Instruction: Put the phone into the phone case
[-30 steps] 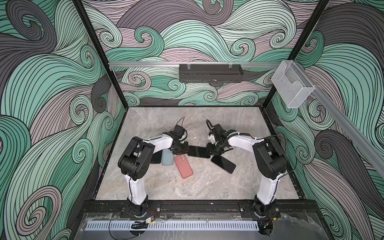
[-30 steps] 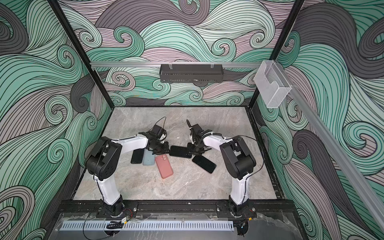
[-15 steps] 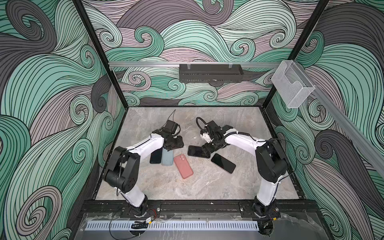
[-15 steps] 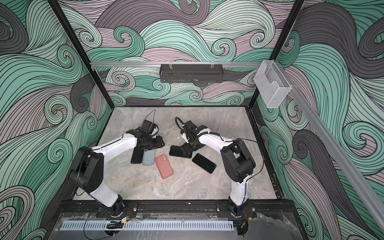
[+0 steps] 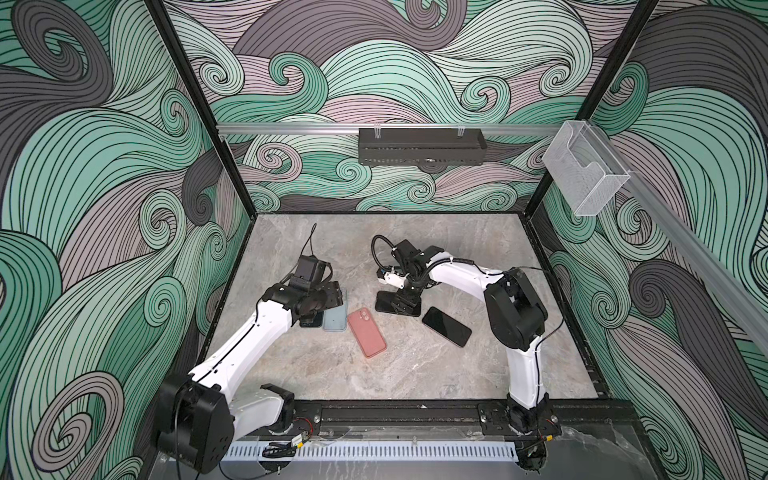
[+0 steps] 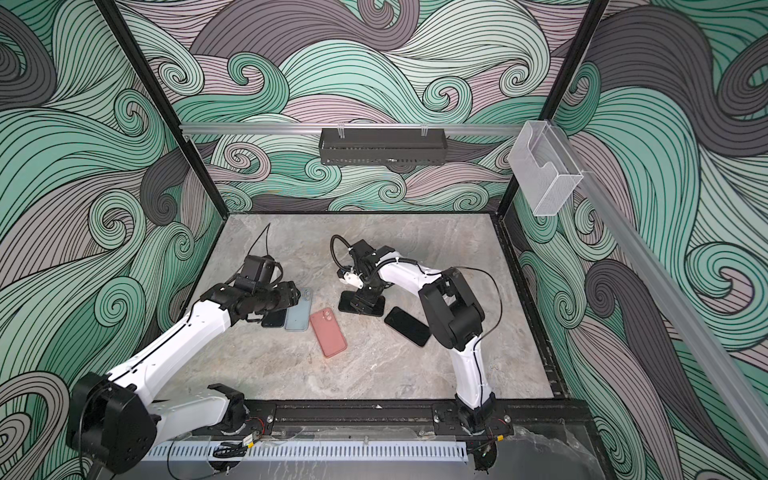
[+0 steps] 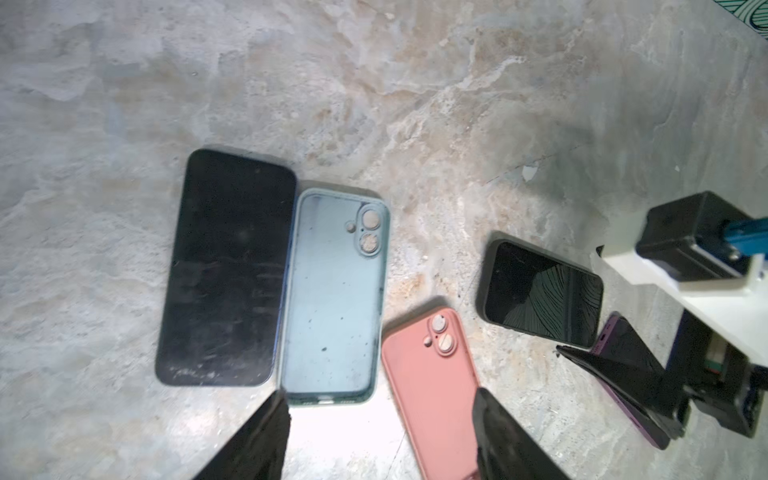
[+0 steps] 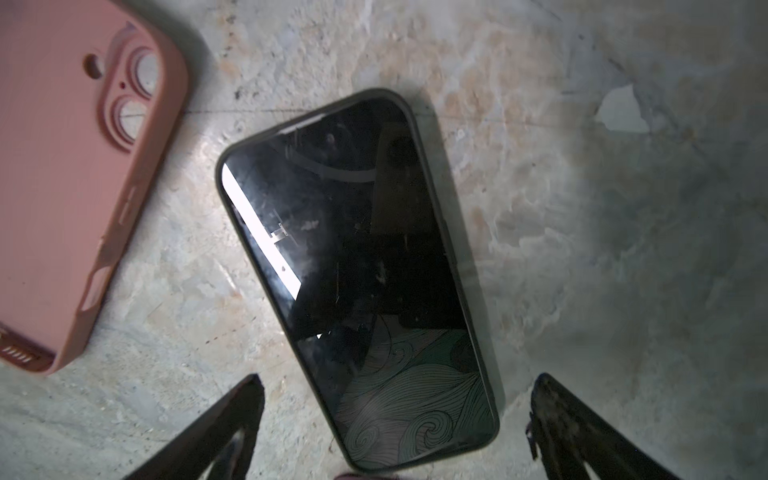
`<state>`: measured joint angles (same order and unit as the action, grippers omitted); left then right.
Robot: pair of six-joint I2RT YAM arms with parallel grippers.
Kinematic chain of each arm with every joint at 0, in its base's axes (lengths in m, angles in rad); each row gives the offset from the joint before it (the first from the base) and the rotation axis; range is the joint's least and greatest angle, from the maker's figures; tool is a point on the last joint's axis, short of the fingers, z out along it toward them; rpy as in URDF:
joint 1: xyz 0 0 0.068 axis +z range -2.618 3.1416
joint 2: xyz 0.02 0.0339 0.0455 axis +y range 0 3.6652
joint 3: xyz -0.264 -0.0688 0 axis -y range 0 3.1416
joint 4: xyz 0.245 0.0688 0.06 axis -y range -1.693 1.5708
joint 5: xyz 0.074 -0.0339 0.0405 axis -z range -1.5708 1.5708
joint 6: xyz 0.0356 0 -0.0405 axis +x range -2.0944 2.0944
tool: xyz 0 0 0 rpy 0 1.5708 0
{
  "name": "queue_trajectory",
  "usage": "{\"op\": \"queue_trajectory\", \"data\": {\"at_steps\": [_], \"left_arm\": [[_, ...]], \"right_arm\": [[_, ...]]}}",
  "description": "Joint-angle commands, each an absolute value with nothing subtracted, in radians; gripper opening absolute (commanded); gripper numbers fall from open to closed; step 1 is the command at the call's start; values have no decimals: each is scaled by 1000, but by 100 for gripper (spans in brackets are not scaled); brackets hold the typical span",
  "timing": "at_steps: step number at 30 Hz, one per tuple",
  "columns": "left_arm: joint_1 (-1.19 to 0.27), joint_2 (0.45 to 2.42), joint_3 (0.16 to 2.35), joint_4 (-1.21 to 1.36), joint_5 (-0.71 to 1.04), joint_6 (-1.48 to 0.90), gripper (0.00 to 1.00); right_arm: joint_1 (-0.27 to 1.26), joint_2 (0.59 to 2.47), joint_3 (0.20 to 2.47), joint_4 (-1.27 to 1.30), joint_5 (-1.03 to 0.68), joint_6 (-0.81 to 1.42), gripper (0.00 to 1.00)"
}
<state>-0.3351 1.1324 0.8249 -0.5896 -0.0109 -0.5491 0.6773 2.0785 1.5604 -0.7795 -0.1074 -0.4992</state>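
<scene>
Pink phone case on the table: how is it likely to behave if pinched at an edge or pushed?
The pink phone case looks like matte silicone: probably grippy, but floppy when pinched by one edge. The table shows through its camera cutout, so it seems empty and light. Lying flat, it should slide rather than roll or tip.

Two alike: left arm [image 5: 249,345] and right arm [image 5: 457,276], white tube links between bulky black joint housings [image 5: 515,316]. Carry a thin black wire along each white link. Black camera box [image 5: 309,270] at left wrist, with a thin cable [image 5: 308,241] leaving at 12 o'clock. Thick black cable loop [image 5: 373,251] at 10 o'clock of right wrist, beside a white block [image 5: 390,277]. End in dark, tapered, scuffed fingers [image 8: 582,428]. Black mounts [image 5: 515,415] at the bases.
</scene>
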Motion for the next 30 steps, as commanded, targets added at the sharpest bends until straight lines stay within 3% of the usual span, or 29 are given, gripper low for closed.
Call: {"op": "queue_trajectory", "data": {"at_steps": [1, 15, 30], "left_arm": [[-325, 1052, 788, -620, -79, -565, 71], [-310, 952, 776, -673, -107, -564, 72], [-304, 943, 779, -677, -111, -551, 72]], "right_arm": [[687, 2112, 1582, -792, -138, -593, 99], [738, 2181, 1569, -783, -24, -586, 87], [688, 2095, 1547, -739, -27, -418, 44]]}}
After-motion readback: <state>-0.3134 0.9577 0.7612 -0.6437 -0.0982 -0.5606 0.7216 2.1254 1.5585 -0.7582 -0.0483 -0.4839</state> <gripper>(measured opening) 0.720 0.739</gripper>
